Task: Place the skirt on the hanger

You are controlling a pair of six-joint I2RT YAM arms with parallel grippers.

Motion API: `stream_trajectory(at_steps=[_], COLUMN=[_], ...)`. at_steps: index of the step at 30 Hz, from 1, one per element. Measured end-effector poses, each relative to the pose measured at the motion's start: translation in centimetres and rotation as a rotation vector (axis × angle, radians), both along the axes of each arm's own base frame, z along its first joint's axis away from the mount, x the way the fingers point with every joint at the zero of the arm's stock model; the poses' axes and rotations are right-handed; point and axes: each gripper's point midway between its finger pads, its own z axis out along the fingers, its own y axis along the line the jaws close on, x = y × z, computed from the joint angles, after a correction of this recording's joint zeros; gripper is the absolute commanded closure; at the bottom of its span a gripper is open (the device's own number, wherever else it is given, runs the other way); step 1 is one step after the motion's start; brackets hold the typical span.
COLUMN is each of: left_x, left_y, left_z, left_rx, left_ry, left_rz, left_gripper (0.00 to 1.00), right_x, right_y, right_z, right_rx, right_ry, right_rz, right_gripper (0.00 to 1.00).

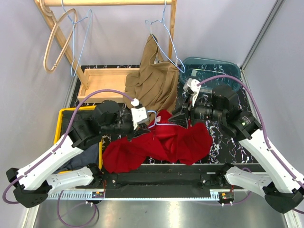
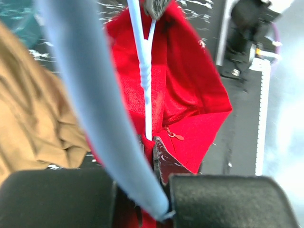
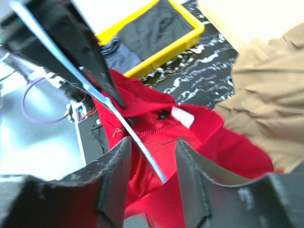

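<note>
The red skirt (image 1: 161,142) hangs crumpled above the dark marble table, between my two grippers. A light blue wire hanger (image 1: 160,122) lies over its top edge. My left gripper (image 1: 146,122) is shut on the hanger's wire just below the twisted neck (image 2: 146,71), with red fabric (image 2: 190,95) pressed at the fingers (image 2: 166,161). My right gripper (image 1: 179,118) is open. In the right wrist view it (image 3: 152,147) straddles the hanger's arm (image 3: 137,142), which runs down into the skirt (image 3: 190,137) beside its white label (image 3: 183,116).
A brown garment (image 1: 154,80) hangs from a blue hanger on the wooden rack (image 1: 109,3) behind. A wooden tray (image 1: 107,80) and a teal bin (image 1: 211,69) stand at the back. A yellow bin (image 1: 64,114) with dark clothes is at the left.
</note>
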Motion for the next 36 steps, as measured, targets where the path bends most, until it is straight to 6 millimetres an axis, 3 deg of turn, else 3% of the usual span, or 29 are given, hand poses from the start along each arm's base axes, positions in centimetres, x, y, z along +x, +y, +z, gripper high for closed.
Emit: stream_trajectory(at_steps=[3,8,13,15,17,21,23,24,25,27,31,36], left_x=[-0.7,-0.9,-0.8,-0.8,-0.9,-0.8,-0.5,-0.4,-0.4,0.3,1.7,3.5], left_y=[-0.1,-0.1,-0.3,-0.3,-0.3,-0.2,0.0,0.1,0.2,0.6,2.0,4.8], left_z=[-0.4,-0.8,-1.1,-1.1,-1.1,-1.1,-1.2,-1.3,-1.2,-1.0,0.4,0.4], left_rx=[0.008,0.023,0.029,0.03,0.03,0.032,0.037,0.039,0.04,0.037,-0.005,-0.043], left_ry=[0.02,0.037,0.042,0.045,0.047,0.046,0.048,0.047,0.047,0.027,-0.025,-0.066], left_rz=[-0.036,-0.044,-0.045,-0.048,-0.051,-0.042,-0.023,-0.016,-0.006,0.044,0.172,0.378], left_gripper=[1.0,1.0,1.0,1.0,1.0,0.98,0.86,0.72,0.51,0.38,0.2,0.14], right_x=[-0.7,-2.1,-3.9,-4.0,-3.7,-2.8,-2.8,-2.9,-3.0,-3.1,-2.1,-2.2], right_y=[0.7,2.5,3.6,3.7,3.7,3.8,4.0,4.0,4.1,4.1,3.4,2.1], right_z=[0.0,-2.9,-4.9,-5.0,-5.1,-5.5,-5.6,-5.6,-5.6,-5.7,-6.8,-5.7], right_rx=[-0.005,-0.077,-0.137,-0.143,-0.151,-0.162,-0.16,-0.159,-0.157,-0.157,-0.195,-0.184], right_ry=[-0.027,0.026,0.056,0.046,0.033,0.011,0.001,-0.002,-0.006,-0.011,-0.006,-0.044], right_rz=[0.078,0.207,0.298,0.301,0.287,0.245,0.25,0.254,0.256,0.256,0.177,0.127], right_gripper=[0.4,0.3,0.34,0.47,0.77,1.0,1.0,1.0,1.0,1.0,1.0,1.0])
